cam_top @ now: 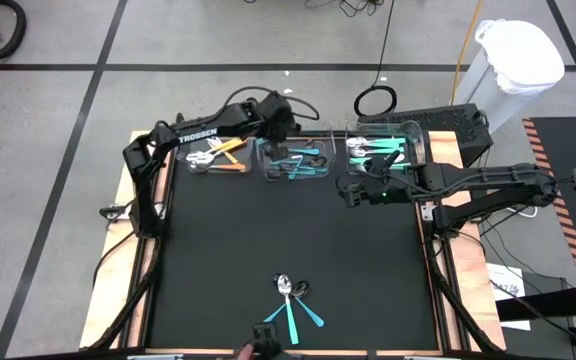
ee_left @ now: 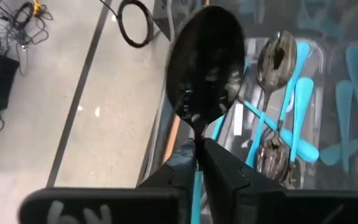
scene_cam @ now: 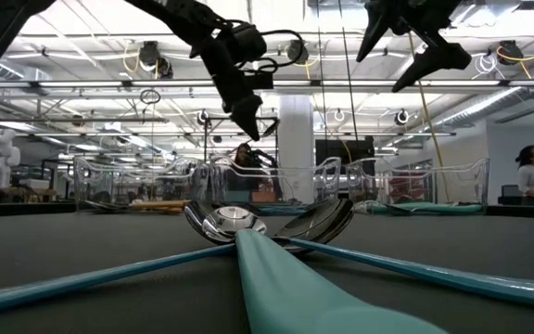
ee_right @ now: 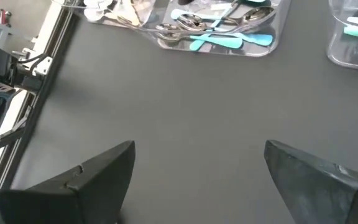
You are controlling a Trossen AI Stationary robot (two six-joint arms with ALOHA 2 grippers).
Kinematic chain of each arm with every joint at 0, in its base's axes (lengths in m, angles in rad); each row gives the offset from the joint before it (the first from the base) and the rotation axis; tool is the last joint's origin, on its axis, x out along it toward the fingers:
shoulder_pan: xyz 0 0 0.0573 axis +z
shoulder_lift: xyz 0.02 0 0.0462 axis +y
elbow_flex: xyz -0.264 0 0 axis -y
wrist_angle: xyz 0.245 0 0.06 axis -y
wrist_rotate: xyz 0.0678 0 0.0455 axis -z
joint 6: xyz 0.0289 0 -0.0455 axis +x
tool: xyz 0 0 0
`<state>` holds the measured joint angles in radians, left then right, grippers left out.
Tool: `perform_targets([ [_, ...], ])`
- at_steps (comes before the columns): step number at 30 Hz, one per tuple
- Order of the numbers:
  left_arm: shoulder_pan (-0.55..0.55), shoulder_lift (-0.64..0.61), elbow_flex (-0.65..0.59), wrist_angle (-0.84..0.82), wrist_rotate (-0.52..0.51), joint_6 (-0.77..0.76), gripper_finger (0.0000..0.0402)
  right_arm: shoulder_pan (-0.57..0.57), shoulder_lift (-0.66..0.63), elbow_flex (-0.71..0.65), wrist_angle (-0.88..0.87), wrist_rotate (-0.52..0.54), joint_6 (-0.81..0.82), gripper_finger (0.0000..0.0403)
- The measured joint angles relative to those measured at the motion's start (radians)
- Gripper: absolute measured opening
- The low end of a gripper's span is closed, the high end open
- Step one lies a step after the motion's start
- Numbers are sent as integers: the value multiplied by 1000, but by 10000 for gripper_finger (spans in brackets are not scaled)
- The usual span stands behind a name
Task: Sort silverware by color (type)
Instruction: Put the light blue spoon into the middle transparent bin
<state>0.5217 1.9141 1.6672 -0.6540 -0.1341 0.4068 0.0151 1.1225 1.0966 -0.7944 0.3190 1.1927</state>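
Teal-handled spoons [cam_top: 293, 300], orange-handled spoons [cam_top: 223, 152], black table [cam_top: 288, 230]

The dark spoon [ee_left: 205, 68] shows its bowl and part of its handle in the left wrist view — the handle runs down between the left gripper's fingers [ee_left: 232, 180]. From above, the spoons [cam_top: 294, 160] in the middle bin [cam_top: 323, 176] are too small to count, and the arm covers part of them.

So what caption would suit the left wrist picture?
The left hand holds a dark spoon by its teal handle above the middle bin.
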Motion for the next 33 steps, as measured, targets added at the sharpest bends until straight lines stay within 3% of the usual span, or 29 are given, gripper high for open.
perform_targets([
  [8,10,9,1,66,-9,22,110,0,5,0,15,21,11,352],
  [15,1,0,1,23,-51,19,164,0,5,0,17,11,11,352],
  [25,-66,-76,0,-53,-23,-154,171,15,74,0,68,-62,-61,352],
  [33,-82,-209,0,-143,81,-369,171,79,208,0,324,-92,-232,352],
])
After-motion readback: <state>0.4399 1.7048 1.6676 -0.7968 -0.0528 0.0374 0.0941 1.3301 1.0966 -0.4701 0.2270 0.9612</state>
